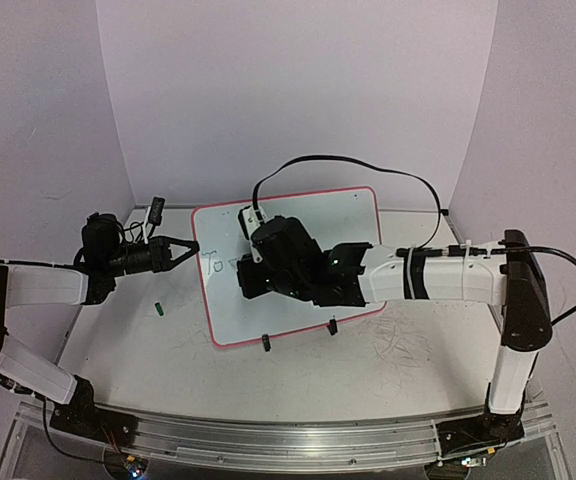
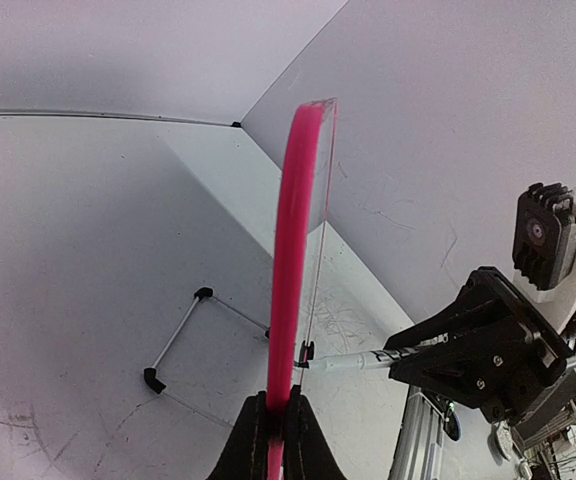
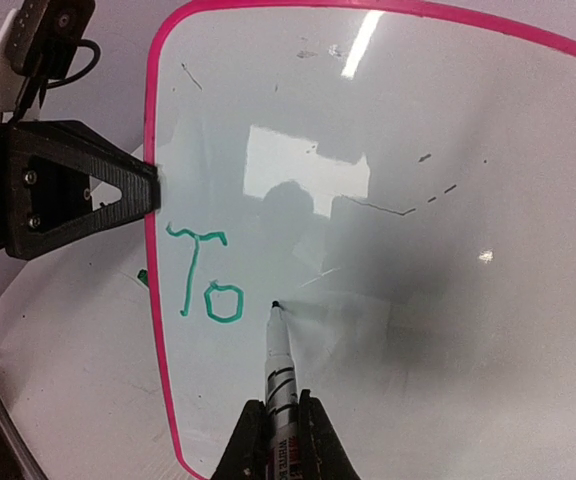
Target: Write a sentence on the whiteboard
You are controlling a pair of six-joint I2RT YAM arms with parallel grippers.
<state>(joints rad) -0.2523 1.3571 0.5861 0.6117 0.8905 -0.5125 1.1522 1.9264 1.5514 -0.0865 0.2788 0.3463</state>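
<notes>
Whiteboard: at the centre of the scene, propped on its clip feet. The left gripper is clamped on the left frame edge. The sentence reads "To" only, at the board's left. The right gripper is closed on the pen, tip at the surface just right of the "o".

Assessment: the board looks thin, light, rigid and glossy, and is likely to shift under pen pressure. The frame edge is the sound hold.

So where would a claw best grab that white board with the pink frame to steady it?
On the pink-framed white board, pinch the thin left rim from the left side, as the left claw does. The board is wide but thin, so only its edge fits in a claw, and that side leaves the face free for the right claw and its black-and-white marker pen.
</notes>
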